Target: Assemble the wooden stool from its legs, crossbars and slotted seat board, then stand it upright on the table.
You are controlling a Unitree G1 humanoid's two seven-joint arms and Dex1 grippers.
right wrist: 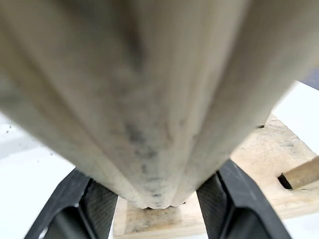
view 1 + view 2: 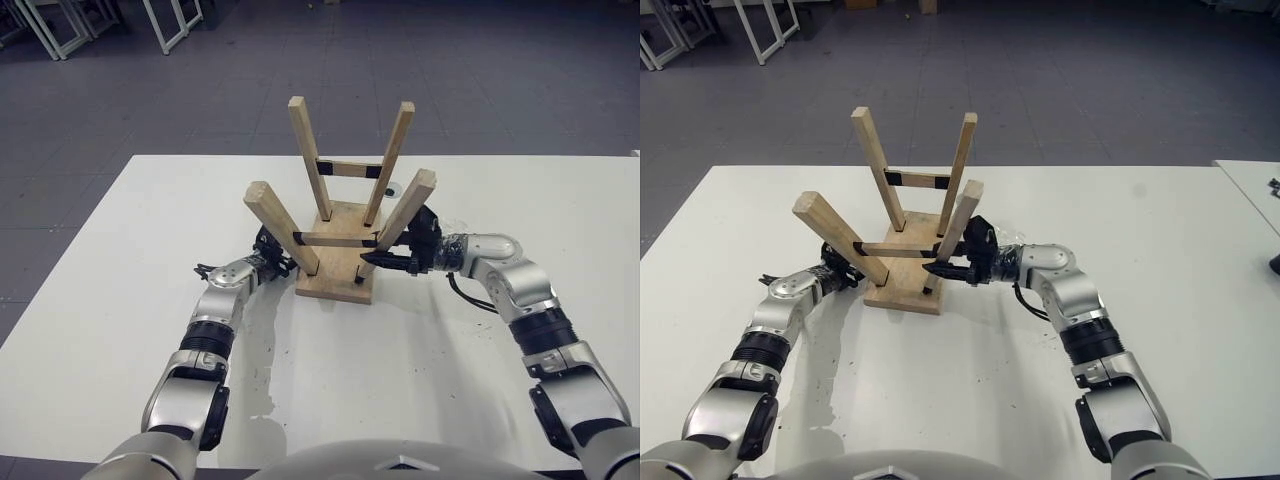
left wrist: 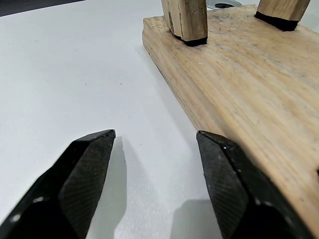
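- The pale wooden stool (image 2: 309, 150) sits upside down on the white table (image 2: 450, 360), its flat slotted seat board (image 2: 338, 275) down and its four legs and two crossbars up.
- The right gripper (image 2: 385, 263) clamps the near right leg (image 2: 402, 212) low down.
- The left gripper (image 3: 155, 134) is part open and empty, just beside the board's left edge.
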